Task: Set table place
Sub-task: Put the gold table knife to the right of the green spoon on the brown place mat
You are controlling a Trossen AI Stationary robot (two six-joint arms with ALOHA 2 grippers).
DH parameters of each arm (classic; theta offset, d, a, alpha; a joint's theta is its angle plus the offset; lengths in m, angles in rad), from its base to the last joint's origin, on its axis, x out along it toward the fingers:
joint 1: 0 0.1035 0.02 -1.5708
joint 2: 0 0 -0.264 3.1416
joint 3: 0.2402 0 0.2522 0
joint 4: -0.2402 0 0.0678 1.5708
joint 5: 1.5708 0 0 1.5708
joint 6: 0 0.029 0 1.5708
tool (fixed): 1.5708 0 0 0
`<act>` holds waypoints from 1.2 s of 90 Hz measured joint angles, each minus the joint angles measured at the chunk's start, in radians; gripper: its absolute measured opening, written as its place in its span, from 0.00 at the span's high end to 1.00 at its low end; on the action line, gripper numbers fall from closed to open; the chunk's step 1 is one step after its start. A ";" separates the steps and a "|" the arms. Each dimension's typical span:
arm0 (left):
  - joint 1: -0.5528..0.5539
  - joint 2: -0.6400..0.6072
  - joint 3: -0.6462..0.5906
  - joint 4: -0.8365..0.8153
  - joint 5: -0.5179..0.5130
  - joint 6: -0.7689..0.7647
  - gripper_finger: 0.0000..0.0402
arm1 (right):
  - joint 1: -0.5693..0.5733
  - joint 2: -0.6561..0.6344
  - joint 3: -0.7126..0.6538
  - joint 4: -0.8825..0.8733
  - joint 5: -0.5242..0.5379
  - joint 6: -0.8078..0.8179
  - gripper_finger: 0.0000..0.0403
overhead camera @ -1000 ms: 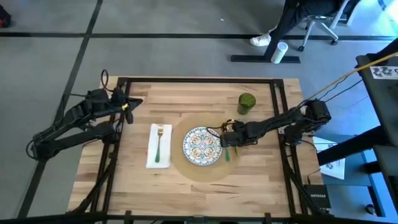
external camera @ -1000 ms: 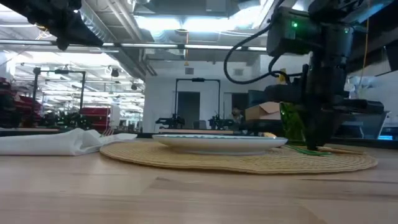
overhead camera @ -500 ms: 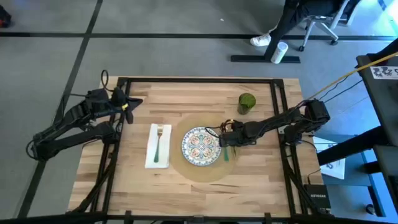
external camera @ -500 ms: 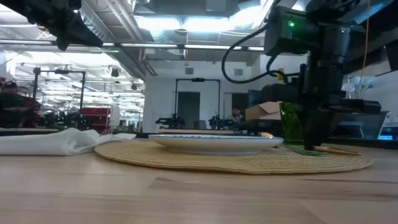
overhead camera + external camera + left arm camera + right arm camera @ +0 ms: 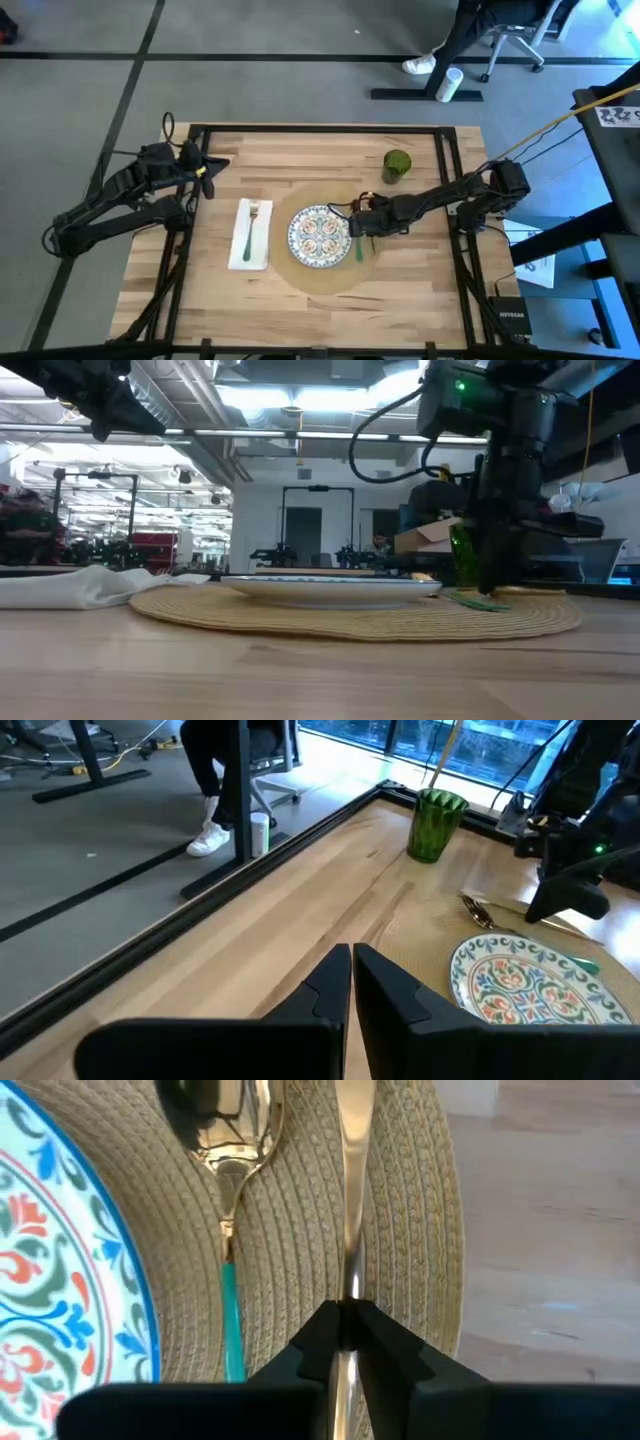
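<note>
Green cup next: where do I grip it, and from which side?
Grip the green cup across its wall at mid-height, coming level from the right arm's side: it stands upright, alone on the table, widening toward the rim. The right gripper is nearest, but shut on a gold utensil.

Plate point(image 5: 319, 235) on placemat point(image 5: 322, 278) mid-table point(image 5: 300, 150); napkin point(image 5: 249, 235) w/ fork point(image 5: 249, 232) left, cup point(image 5: 396, 166) behind right.

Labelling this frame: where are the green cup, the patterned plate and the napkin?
green cup point(image 5: 396, 164): high view, on its rim.
patterned plate point(image 5: 318, 234): high view, on its middle.
napkin point(image 5: 260, 252): high view, on bare cloth beside the fork.
</note>
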 joint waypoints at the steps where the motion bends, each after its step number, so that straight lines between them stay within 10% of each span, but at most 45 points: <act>1: 0.000 0.000 0.000 0.000 0.000 0.000 1.00 | 0.000 0.000 0.000 0.000 0.000 0.000 0.96; 108: 0.000 0.000 0.000 0.000 0.000 0.000 1.00 | 0.000 -0.002 0.000 0.033 -0.011 0.007 0.96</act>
